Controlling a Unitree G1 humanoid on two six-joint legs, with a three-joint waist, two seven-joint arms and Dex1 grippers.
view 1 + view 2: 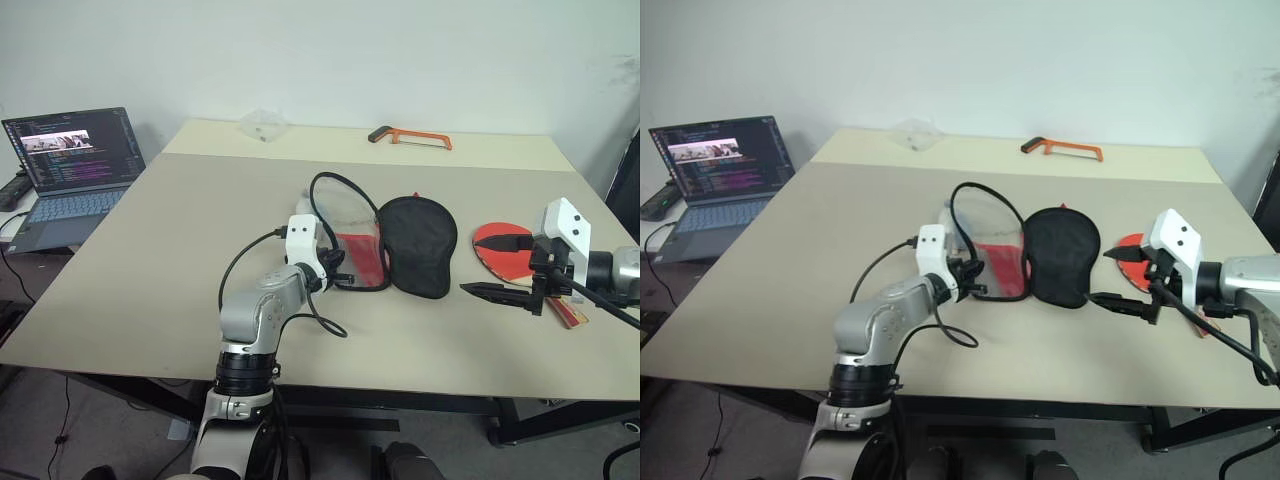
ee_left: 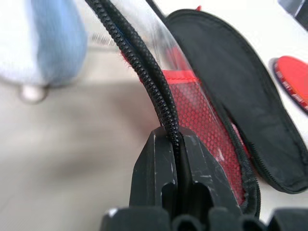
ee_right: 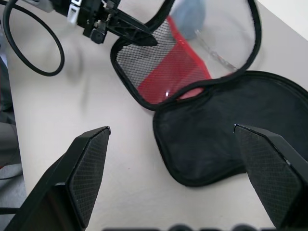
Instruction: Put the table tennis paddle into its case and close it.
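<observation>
The jaws of the left gripper [image 2: 175, 159] are pinched shut on the black zipper edge of the case [image 1: 385, 240], at the rim of the clear-window half; the hold is judged to serve to lift that flap and keep the mouth open for loading. The case is seen unzipped and spread in two halves on the surface [image 1: 150, 270]: the window half with red panel and mesh pocket is raised on the gripper side, the black fabric half lies flat beside it. The jaws of the right gripper [image 3: 173, 178] are set wide and hold nothing; they are poised beside the black half, pointing toward the case. The table tennis paddle [image 1: 502, 252] lies flat on the surface under and just behind the right gripper, beside the black half and outside the case, red face up. Insertion is judged not yet begun. An orange-handled hacksaw [image 1: 410, 136] lies at the far edge, well apart.
</observation>
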